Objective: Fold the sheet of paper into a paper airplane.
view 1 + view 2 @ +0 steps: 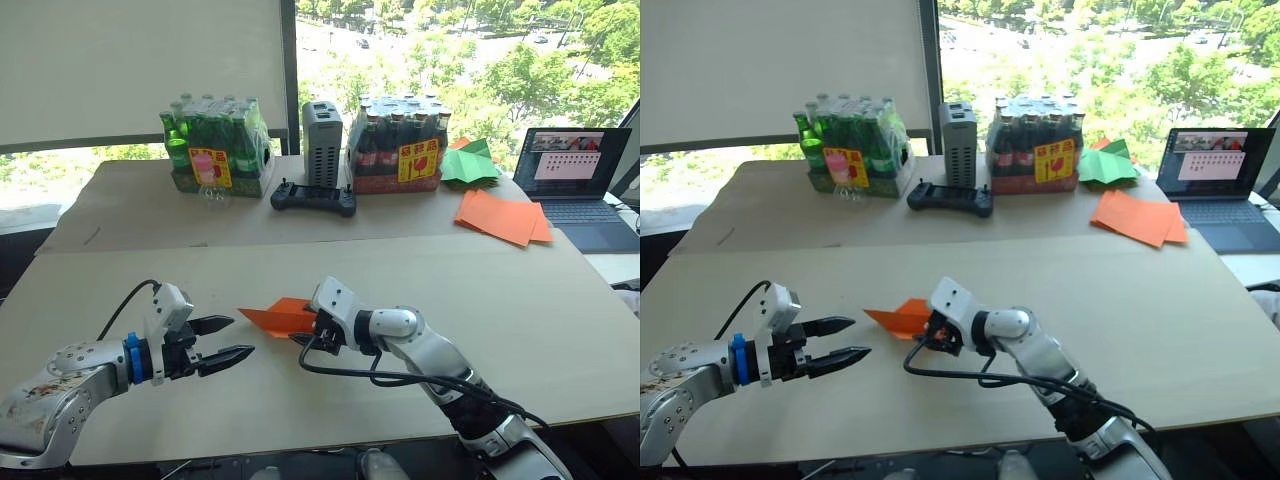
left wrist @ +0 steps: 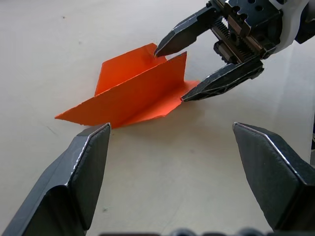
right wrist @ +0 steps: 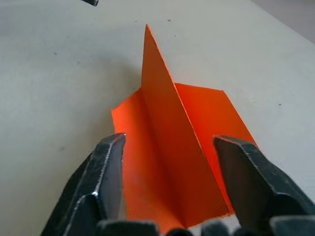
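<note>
The paper airplane (image 1: 275, 317) is a small orange folded wedge lying mid-table, its point toward my left and one fold standing upright (image 3: 162, 113) between two flat wings. My right gripper (image 2: 172, 73) is open at the wedge's wide rear end. Its fingers straddle the upright fold, with the tips at the paper's edge. My left gripper (image 1: 240, 336) is open just left of the pointed tip, a short gap away, holding nothing.
At the back stand a pack of green bottles (image 1: 215, 145), a grey box (image 1: 322, 128), a black controller (image 1: 313, 197) and a pack of dark bottles (image 1: 397, 145). At back right lie a green paper shape (image 1: 470, 163), a pile of orange sheets (image 1: 503, 217) and a laptop (image 1: 580, 180).
</note>
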### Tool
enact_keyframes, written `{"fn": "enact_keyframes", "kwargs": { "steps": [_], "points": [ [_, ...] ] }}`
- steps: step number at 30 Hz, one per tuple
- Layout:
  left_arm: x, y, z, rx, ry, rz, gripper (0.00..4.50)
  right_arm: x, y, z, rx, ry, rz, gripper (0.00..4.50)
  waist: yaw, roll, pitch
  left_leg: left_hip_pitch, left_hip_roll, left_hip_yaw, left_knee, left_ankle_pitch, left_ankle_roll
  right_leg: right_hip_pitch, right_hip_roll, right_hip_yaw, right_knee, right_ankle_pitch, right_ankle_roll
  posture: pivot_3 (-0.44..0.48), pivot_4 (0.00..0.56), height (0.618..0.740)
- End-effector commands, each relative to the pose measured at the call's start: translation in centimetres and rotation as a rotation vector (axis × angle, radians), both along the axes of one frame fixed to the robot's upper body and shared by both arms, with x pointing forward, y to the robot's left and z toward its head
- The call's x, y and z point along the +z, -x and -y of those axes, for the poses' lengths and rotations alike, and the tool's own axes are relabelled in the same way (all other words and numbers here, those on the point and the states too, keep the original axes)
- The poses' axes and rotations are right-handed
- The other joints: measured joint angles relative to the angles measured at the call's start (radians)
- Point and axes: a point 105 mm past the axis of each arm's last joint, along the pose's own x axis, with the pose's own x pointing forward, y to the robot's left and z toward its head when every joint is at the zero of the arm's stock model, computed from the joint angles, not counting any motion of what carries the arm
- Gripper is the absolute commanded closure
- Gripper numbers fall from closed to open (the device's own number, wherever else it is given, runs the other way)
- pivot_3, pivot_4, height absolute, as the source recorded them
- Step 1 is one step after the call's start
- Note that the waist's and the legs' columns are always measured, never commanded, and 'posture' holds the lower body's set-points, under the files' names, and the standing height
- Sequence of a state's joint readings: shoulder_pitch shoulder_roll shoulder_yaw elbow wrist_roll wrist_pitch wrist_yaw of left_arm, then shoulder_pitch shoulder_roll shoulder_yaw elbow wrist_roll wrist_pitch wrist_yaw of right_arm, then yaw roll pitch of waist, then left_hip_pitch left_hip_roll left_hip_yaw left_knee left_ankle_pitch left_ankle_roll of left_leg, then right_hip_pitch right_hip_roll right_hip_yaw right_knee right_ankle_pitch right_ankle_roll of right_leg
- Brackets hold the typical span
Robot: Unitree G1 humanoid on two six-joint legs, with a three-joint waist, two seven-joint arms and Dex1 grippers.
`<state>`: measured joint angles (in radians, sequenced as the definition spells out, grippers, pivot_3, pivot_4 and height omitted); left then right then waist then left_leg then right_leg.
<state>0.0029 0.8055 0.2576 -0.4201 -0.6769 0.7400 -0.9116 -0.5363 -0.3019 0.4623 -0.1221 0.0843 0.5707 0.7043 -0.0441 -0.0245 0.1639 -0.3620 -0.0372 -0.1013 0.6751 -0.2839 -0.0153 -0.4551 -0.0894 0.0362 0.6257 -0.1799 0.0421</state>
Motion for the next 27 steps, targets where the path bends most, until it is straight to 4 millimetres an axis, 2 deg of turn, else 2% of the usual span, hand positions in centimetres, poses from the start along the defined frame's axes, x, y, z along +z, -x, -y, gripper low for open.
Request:
{"fn": "enact_keyframes", "kwargs": {
  "steps": [1,6,14,21,22,26,27],
  "points": [
    [1.1,0.1,0.7,-0.025,0.005,0.041,0.28,2.6,1.2,-0.6,0.067,-0.074,0.038,2.51,0.0,0.0,0.0,0.0,0.0,0.0,0.0,0.0,0.0,0.0,0.0,0.0,0.0,0.0,0.0,0.0,0.15,0.723],
    [1.4,0.0,1.0,-0.027,0.004,0.042,0.28,3.2,1.2,-0.5,0.077,-0.058,0.063,2.51,0.0,0.0,0.0,0.0,0.0,0.0,0.0,0.0,0.0,0.0,0.0,0.0,0.0,0.0,0.0,0.0,0.15,0.723],
    [1.7,-0.1,1.3,-0.027,0.011,0.045,0.28,1.6,-0.2,0.1,0.022,0.012,0.065,2.51,-0.001,0.0,0.0,0.0,0.0,0.0,0.001,0.0,0.0,0.0,0.0,0.0,0.0,0.0,0.0,0.0,0.15,0.723],
    [1.7,-0.2,1.2,-0.029,0.012,0.048,0.28,0.5,-0.5,0.3,0.006,0.037,0.045,2.51,0.0,0.0,0.0,0.0,0.0,0.0,0.001,0.0,0.0,0.0,0.0,0.0,0.0,0.0,0.0,0.0,0.15,0.723],
    [1.6,-0.2,1.2,-0.029,0.012,0.048,0.28,0.5,-0.5,0.3,0.004,0.035,0.045,3.05,0.0,0.0,0.0,0.0,0.0,0.0,0.001,0.0,0.0,0.0,0.0,0.0,0.0,0.0,0.0,0.0,0.15,0.723],
    [1.5,-0.2,1.2,-0.03,0.015,0.048,0.28,0.5,-0.5,0.2,0.0,0.035,0.046,4.43,0.0,0.0,0.0,0.0,0.0,0.0,0.001,0.0,0.0,0.0,0.0,0.0,0.0,0.0,0.0,0.0,0.15,0.723],
    [1.5,-0.3,1.3,-0.031,0.015,0.049,0.28,0.5,-0.5,0.2,0.0,0.037,0.048,4.43,0.0,0.0,0.0,0.0,0.0,0.0,0.001,0.0,0.0,0.0,0.0,0.0,0.0,0.0,0.0,0.0,0.15,0.723]
  ]
}}
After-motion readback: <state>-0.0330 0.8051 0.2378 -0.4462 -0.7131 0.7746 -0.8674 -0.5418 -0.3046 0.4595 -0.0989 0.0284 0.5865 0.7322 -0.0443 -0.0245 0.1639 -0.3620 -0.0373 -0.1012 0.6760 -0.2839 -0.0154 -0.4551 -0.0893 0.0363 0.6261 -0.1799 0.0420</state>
